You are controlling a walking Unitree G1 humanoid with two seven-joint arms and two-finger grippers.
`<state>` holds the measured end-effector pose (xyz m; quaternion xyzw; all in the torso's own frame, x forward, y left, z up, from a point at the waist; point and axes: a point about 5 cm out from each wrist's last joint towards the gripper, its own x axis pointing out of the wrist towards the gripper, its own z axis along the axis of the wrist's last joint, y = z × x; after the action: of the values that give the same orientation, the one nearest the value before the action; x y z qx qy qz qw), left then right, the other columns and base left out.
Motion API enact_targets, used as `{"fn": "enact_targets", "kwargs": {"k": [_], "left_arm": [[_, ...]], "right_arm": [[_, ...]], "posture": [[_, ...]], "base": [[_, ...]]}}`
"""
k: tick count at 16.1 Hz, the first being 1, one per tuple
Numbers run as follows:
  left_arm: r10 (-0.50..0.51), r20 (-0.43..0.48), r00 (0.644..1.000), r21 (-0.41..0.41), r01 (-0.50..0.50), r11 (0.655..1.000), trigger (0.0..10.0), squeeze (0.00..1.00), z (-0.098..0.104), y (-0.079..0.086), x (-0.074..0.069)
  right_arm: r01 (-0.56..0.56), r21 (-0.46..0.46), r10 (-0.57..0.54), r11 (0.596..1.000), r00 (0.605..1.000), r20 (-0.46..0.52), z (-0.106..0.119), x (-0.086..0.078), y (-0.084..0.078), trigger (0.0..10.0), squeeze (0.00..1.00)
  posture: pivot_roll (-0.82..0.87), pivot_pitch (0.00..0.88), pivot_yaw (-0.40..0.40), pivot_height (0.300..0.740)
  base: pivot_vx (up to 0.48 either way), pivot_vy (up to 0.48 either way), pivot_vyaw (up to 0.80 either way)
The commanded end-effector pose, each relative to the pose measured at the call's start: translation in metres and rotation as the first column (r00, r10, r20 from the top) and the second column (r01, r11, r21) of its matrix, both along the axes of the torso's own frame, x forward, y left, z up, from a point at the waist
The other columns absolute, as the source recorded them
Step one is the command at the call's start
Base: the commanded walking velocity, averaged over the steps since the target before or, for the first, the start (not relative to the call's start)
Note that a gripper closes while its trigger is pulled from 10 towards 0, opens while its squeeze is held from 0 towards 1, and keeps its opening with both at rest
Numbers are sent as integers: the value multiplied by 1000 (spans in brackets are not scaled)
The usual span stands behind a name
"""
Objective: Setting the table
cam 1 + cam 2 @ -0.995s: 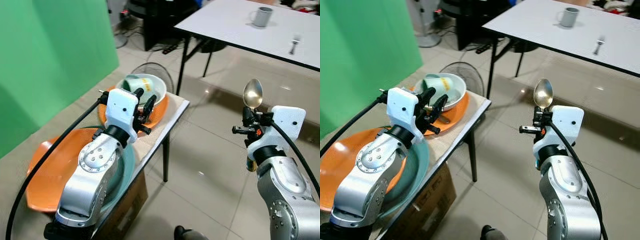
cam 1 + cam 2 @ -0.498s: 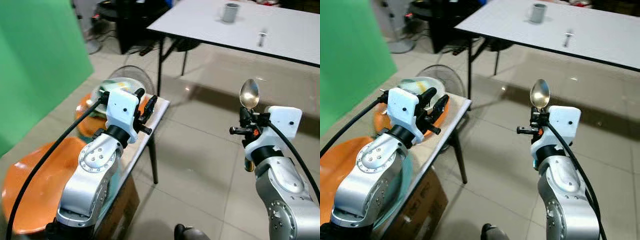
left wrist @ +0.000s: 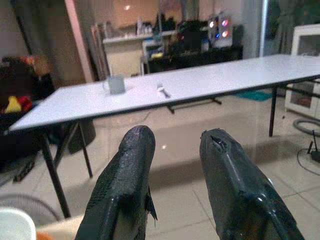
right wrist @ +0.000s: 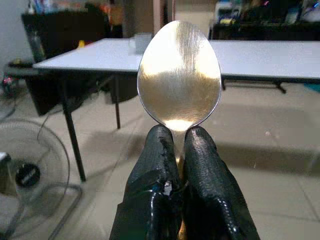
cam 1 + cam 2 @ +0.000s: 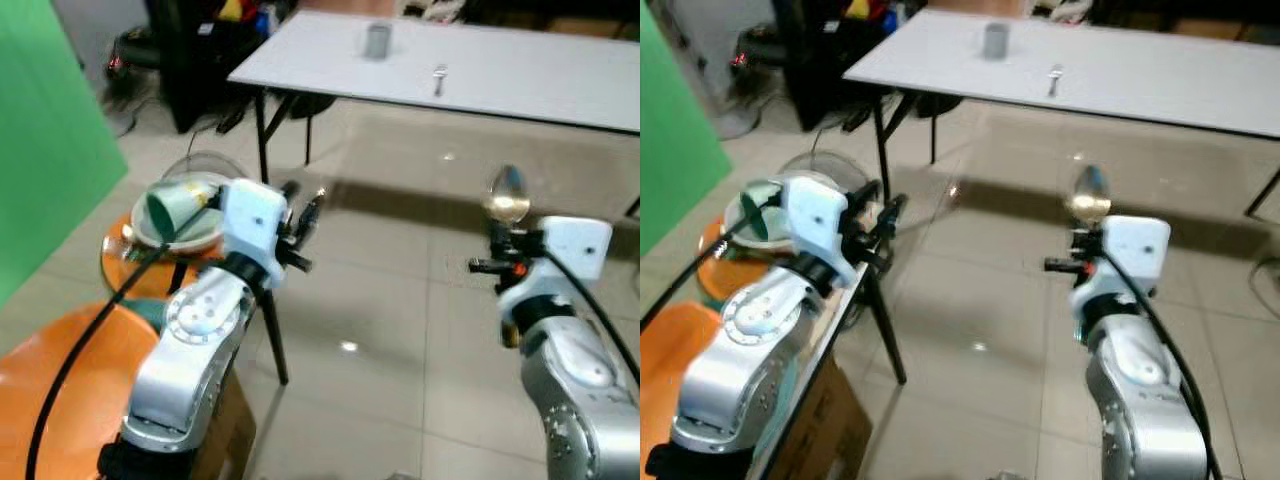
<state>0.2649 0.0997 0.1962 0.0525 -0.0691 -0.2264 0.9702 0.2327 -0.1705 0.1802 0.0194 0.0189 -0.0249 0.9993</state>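
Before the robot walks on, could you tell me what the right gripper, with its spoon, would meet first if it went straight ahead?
Probably the white table: the right gripper points the spoon at its edge, across bare floor. Depth is uncertain.

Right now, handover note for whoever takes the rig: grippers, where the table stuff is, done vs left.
Right gripper: shut on the spoon, bowl upright, held out over the floor.
Left gripper: open, holding nothing, raised beside the small side table.
White dining table ahead across the tiled floor: mug and fork already on it.
On the side table: orange plate with white bowl and green cup.
Left: carry the spoon to the dining table and set it down, likely near the fork.
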Motion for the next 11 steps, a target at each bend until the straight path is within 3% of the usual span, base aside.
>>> {"fn": "enact_targets", "kwargs": {"k": [1, 4, 11], "left_arm": [[24, 11, 1000, 10, -24, 1000, 10000, 0, 2, 7, 0], [24, 7, 1000, 12, -24, 1000, 10000, 0, 1, 7, 1], [21, 6, 1000, 9, -21, 1000, 10000, 0, 1, 7, 1]], "right_arm": [[-30, 17, 30, 999, 999, 28, 5, 0, 7, 10000, 0], [-30, 15, 30, 999, 999, 30, 5, 0, 7, 10000, 0], [-36, 14, 35, 999, 998, 44, 7, 0, 7, 10000, 0]], "posture": [[66, 0, 43, 740], [66, 0, 43, 740], [65, 0, 46, 740]], "base": [[0, 0, -763], [251, 0, -760], [345, 0, 0]]}}
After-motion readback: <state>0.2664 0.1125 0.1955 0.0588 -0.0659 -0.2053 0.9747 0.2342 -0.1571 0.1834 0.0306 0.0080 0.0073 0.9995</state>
